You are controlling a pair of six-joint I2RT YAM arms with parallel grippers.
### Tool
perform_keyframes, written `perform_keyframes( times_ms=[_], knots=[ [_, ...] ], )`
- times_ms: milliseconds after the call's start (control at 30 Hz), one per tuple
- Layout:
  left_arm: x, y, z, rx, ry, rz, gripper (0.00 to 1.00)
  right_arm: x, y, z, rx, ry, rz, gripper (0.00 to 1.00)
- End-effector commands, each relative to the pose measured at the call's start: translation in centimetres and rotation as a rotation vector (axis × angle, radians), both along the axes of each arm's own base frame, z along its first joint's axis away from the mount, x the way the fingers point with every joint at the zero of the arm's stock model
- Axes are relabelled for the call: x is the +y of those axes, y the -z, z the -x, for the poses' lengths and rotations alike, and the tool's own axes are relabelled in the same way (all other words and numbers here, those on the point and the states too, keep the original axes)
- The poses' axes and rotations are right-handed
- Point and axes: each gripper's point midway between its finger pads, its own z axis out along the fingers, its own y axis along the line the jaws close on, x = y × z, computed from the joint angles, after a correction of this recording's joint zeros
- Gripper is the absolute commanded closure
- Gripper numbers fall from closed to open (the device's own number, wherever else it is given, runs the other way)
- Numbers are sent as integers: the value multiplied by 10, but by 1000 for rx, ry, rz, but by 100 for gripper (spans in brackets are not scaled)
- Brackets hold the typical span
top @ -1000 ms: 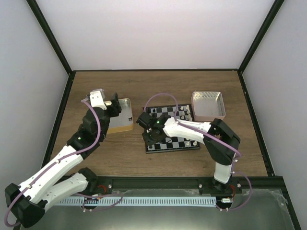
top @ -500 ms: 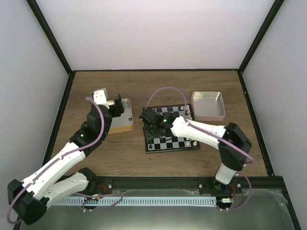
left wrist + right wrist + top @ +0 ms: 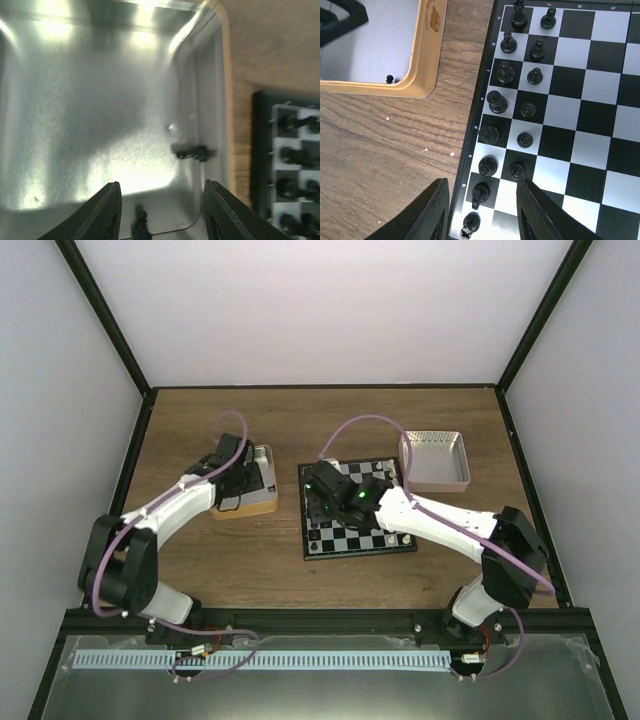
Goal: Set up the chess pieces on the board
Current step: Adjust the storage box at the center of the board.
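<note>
- About fourteen chess pieces [image 3: 496,102] stand in two files along the board [image 3: 580,85] edge.
- Two more wait in the metal tin [image 3: 75,110].
- Left gripper [image 3: 162,210] hangs half open and empty over the tin.
- Right gripper [image 3: 480,205] is open and empty above the board.

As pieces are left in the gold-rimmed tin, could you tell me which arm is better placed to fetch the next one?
Left, probably. The left gripper hangs open over the tin, a fallen piece lying just ahead. The right gripper, open and empty, hovers over the board, above its filled rows.
</note>
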Motion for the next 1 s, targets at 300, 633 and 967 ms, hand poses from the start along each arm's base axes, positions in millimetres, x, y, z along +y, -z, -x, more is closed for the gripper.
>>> perform_keyframes(
  times_ms=[300,633,967],
  knots=[
    [32,43,21,226,29,-20,50,-7,-4,-8,-28,36,-33,62],
    [-2,73,33,381,198,93,69,-5,-8,-10,-41,35,-51,62],
    [-29,86,22,437,328,158,77,-2,-7,-12,-39,44,-66,63]
  ],
)
